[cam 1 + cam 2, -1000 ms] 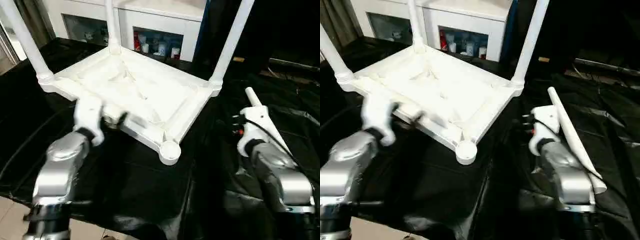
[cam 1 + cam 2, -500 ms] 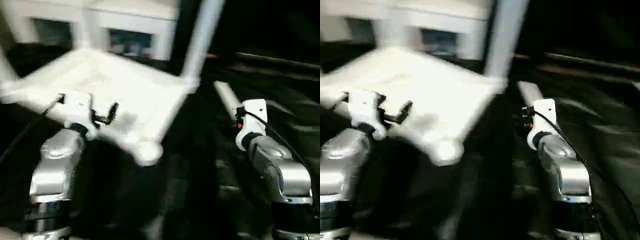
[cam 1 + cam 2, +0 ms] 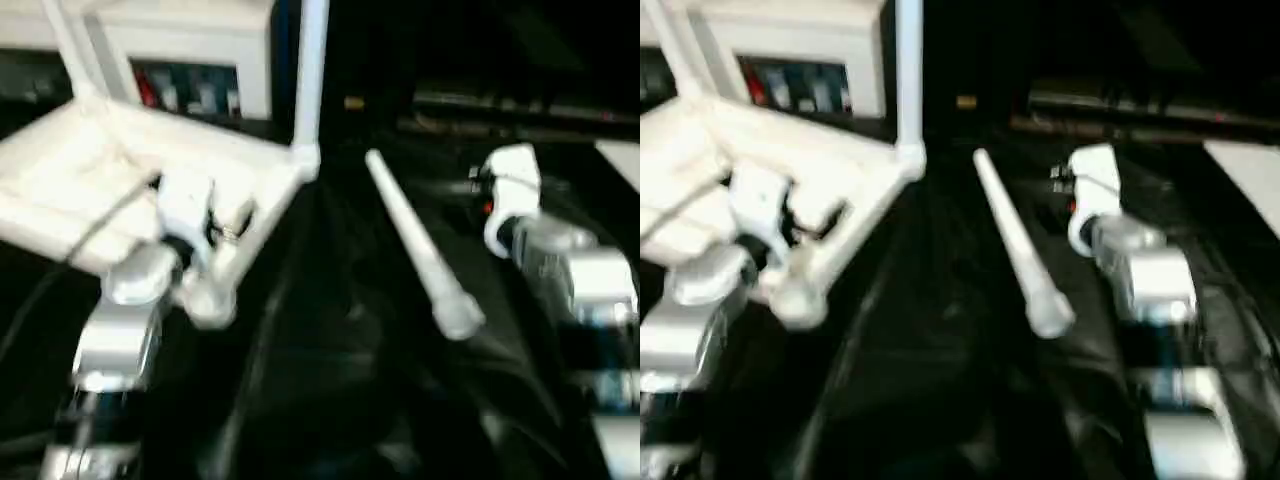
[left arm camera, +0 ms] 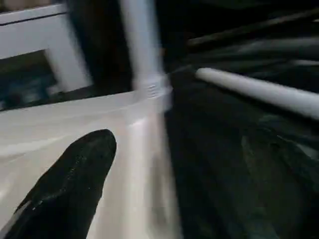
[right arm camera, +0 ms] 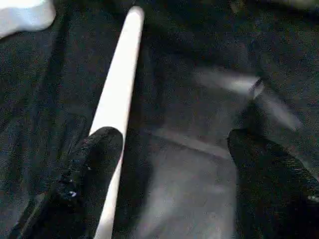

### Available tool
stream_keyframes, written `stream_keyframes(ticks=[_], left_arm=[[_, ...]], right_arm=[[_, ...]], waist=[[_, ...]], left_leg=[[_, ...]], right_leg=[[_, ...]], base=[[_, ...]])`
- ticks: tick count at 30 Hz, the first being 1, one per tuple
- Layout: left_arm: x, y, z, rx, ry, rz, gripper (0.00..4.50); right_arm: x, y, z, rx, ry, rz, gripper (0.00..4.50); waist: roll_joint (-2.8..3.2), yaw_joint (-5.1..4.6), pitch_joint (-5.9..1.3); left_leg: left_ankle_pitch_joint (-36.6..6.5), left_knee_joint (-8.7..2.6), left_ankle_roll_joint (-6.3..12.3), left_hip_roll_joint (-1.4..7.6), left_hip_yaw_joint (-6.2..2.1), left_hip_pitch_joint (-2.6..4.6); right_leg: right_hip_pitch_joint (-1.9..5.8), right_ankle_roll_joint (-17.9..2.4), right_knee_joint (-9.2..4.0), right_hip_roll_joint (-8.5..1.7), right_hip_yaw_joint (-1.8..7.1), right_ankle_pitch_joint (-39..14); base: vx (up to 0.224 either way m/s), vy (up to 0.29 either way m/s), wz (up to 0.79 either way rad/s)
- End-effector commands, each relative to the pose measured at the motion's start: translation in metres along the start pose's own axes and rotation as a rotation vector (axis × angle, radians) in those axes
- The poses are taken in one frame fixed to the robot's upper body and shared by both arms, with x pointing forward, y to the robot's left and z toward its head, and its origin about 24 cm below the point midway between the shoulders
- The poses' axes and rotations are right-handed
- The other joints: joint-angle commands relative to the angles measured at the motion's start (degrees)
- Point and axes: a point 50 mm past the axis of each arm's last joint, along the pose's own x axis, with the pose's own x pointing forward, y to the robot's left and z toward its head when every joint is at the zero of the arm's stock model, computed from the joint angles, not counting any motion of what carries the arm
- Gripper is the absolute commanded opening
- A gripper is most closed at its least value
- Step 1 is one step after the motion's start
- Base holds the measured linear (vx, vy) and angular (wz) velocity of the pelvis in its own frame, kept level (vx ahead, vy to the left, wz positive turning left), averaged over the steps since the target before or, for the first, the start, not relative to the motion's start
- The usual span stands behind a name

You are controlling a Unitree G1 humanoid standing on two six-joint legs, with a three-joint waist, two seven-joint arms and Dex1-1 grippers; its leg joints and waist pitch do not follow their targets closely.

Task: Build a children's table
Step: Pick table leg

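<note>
Loose leg (image 3: 418,247) lies on black sheet beside the right gripper (image 5: 174,164), fingers spread.

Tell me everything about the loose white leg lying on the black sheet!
The loose leg is a long, round, white tube that looks like smooth plastic. Its far end is plain and narrow, and its near end widens into a collar. It lies flat and slanted on the black sheet, to the right of the upside-down table top and apart from it. Nothing holds it.

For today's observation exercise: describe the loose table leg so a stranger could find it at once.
Start at the upturned white tabletop on the black sheet. To its right, a white tube, the loose leg, lies flat on the sheet. Unlike the upright fitted legs, it lies alone.
</note>
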Motion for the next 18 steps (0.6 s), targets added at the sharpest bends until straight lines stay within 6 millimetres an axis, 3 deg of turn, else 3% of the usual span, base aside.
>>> stream_keyframes(ticks=[1, 3, 4, 5, 6, 8, 9, 13, 14, 18], left_arm=[[-0.004, -0.003, 0.005, -0.003, -0.008, -0.086, 4.50], [-0.010, -0.008, 0.010, 0.002, -0.007, -0.197, 4.50], [-0.012, -0.010, 0.011, 0.007, -0.001, -0.239, 4.50], [-0.013, -0.011, 0.011, 0.007, 0.000, -0.245, 4.50], [-0.017, -0.015, 0.012, 0.007, 0.012, -0.333, 4.50], [-0.021, -0.020, 0.013, -0.001, 0.028, -0.419, 4.50], [-0.022, -0.021, 0.013, -0.003, 0.031, -0.432, 4.50], [-0.027, -0.028, 0.016, -0.029, 0.049, -0.534, 4.50], [-0.028, -0.029, 0.017, -0.042, 0.061, -0.566, 4.50], [-0.029, -0.030, 0.018, -0.029, 0.070, -0.590, 4.50]], right_arm=[[0.004, -0.001, 0.004, 0.005, 0.051, 0.046, 4.19], [0.009, -0.005, 0.007, 0.011, 0.093, 0.076, 4.39], [0.011, -0.005, 0.007, 0.019, 0.103, 0.098, 4.39], [0.011, -0.004, 0.007, 0.020, 0.104, 0.102, 4.39], [0.015, 0.000, 0.007, 0.050, 0.130, 0.162, 4.39], [0.018, 0.006, 0.003, 0.049, 0.201, 0.217, 4.39], [0.018, 0.006, 0.002, 0.046, 0.214, 0.222, 4.39], [0.022, 0.013, -0.008, 0.023, 0.321, 0.271, 4.39], [0.022, 0.014, -0.014, 0.019, 0.372, 0.290, 4.39], [0.023, 0.013, -0.021, 0.005, 0.435, 0.297, 4.14]], waist=[[-0.34, 0.92, -3.21], [0.11, 0.67, -3.27], [-0.20, 0.76, -3.07], [0.00, 0.95, -2.88], [-0.41, 0.98, -3.05], [-0.23, 1.15, -2.77], [-0.17, 1.32, -2.85], [-0.29, 1.68, -3.05], [-0.18, 1.70, -3.22], [-0.30, 1.90, -3.34]], left_leg=[[-3.18, -3.87, 2.77, 4.52, -0.38, 0.18], [-5.60, -3.87, 1.79, 5.18, 0.02, 0.17], [-6.26, -4.05, 1.61, 5.39, 0.24, 0.27], [-7.51, -4.03, 1.04, 5.60, 0.65, 0.86], [-7.44, -4.09, 0.82, 5.86, 0.87, 1.01], [-8.28, -4.32, 0.47, 6.13, 1.14, 0.83], [-8.25, -4.35, -0.02, 6.34, 1.19, 1.09], [-7.26, -4.65, -0.77, 6.67, 1.13, 1.09], [-6.48, -4.68, -1.02, 6.77, 1.16, 1.07], [-3.91, -4.71, -0.89, 6.92, 1.41, 0.99]], right_leg=[[4.27, -10.09, -7.28, -5.52, 4.15, -13.14], [4.11, -10.98, -7.48, -5.46, 3.62, -16.30], [3.94, -10.47, -7.86, -5.24, 3.52, -17.37], [3.40, -9.97, -8.10, -4.96, 3.45, -18.61], [3.47, -10.02, -7.74, -4.97, 3.42, -17.85], [3.38, -9.32, -7.88, -4.93, 3.17, -19.44], [3.23, -9.15, -7.78, -4.94, 3.23, -19.44], [3.39, -9.68, -7.22, -4.97, 3.28, -16.48], [3.55, -10.82, -6.84, -5.05, 3.30, -13.81], [3.71, -12.13, -6.26, -5.05, 3.53, -8.44]], base=[[-0.048, -0.094, 0.01], [-0.046, -0.084, 0.01], [-0.032, -0.056, 0.05], [-0.032, -0.056, 0.05], [0.000, 0.000, 0.00], [0.000, 0.000, 0.00], [0.000, 0.000, 0.00], [0.000, 0.000, 0.00], [0.000, 0.000, 0.00], [0.000, 0.000, 0.00]])
